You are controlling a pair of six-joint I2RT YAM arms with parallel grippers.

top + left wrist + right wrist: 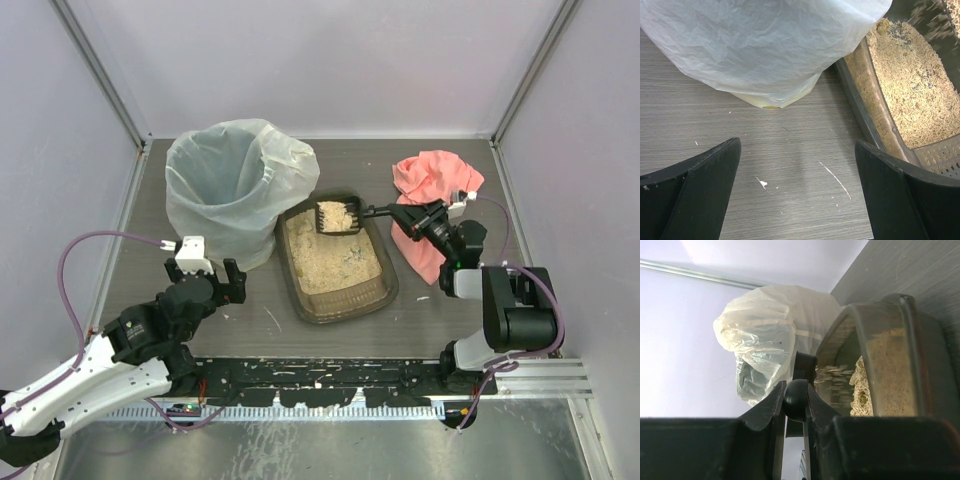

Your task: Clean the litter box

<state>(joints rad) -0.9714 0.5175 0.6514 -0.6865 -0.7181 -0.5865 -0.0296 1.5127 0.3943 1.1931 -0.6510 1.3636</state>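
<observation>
The litter box (386, 296), a shallow dark tray of tan litter, lies at mid-table. Its far end shows in the right wrist view (905, 302) and its left wall in the left wrist view (856, 97). My right gripper (402, 213) is shut on the handle of a black slotted scoop (337, 217). The scoop hangs over the tray's far end with litter in it. In the right wrist view the handle's round end (795, 399) is pinched between the jaws, and blurred grains fall beyond it. My left gripper (206, 276) hovers open over bare table (797, 145), left of the tray.
A tall bin lined with a translucent white bag (235, 185) stands at the back left, touching the tray's corner, and shows as well in the left wrist view (760, 45). A pink cloth (430, 190) lies crumpled at the back right. Walls close in on three sides.
</observation>
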